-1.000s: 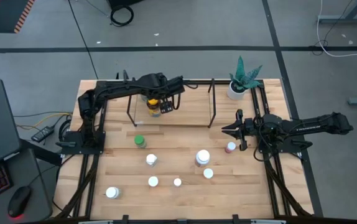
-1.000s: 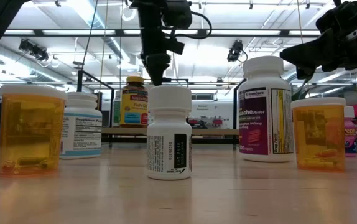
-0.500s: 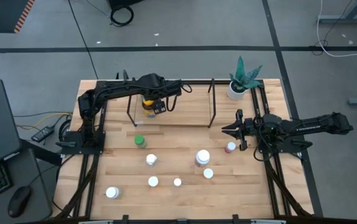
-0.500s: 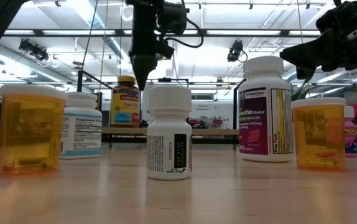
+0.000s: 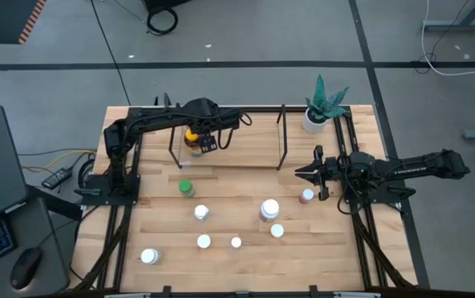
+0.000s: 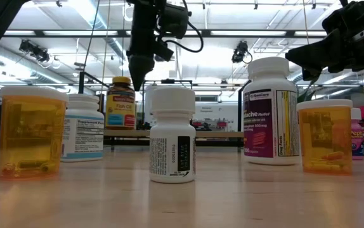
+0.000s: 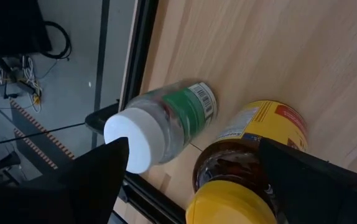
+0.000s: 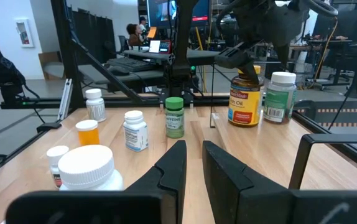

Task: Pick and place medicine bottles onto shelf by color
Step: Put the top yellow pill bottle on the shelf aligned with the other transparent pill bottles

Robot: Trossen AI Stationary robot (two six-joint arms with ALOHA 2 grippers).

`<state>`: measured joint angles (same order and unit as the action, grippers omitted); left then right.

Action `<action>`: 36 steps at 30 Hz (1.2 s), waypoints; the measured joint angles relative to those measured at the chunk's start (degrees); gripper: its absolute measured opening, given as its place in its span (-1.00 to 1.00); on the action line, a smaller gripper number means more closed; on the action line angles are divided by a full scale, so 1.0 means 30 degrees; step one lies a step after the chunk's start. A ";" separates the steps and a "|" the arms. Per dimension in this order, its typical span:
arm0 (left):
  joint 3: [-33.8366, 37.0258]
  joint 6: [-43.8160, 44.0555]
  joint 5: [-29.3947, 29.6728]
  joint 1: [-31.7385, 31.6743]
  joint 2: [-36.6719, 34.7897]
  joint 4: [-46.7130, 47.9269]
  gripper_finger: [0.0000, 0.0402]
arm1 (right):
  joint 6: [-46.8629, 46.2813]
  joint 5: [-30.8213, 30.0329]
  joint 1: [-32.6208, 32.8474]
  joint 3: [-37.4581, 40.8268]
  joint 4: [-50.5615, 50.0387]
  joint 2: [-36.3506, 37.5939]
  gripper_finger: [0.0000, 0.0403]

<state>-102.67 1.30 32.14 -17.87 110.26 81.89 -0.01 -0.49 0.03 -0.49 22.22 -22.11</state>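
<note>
The shelf (image 5: 246, 153) stands at the table's far side. A yellow-capped bottle (image 5: 192, 136) stands upright on its left part, next to a white-capped, green-labelled bottle (image 7: 166, 124). My left gripper (image 5: 208, 141) is open over the yellow-capped bottle (image 7: 247, 168), one finger on each side of its top. My right gripper (image 5: 302, 173) hovers slightly open and empty at the table's right, near a pink-capped bottle (image 5: 306, 196). A green-capped bottle (image 5: 186, 189) and several white-capped ones stand on the table. My left gripper comes from above, pointing down. One finger (image 7: 303, 180) lies against the bottle's upper side (image 7: 278, 134), just below the cap. The other finger (image 7: 104, 174) stands apart from it, with the green-labelled bottle between. The bottle stands upright with its base on the shelf board.
A potted plant (image 5: 324, 103) stands at the far right corner, beside the shelf. Thin black rods (image 5: 283, 136) frame the shelf. White-capped bottles (image 5: 269, 209) (image 5: 201, 213) (image 5: 148, 256) stand scattered over the table's near half. The shelf's right part shows bare wood.
My left gripper has moved along the shelf toward the table's left edge. The yellow-capped bottle has gone the same way with it, staying upright with its base at the level of the shelf board.
</note>
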 joint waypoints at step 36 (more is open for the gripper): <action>0.0007 0.0707 -0.0007 0.0000 0.0000 0.1042 0.82 | 0.0000 0.0000 -0.0004 0.0000 0.0000 -0.0005 -0.69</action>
<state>-102.65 3.42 32.12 -17.87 110.26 85.02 -0.01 -0.49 0.02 -0.49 22.22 -22.12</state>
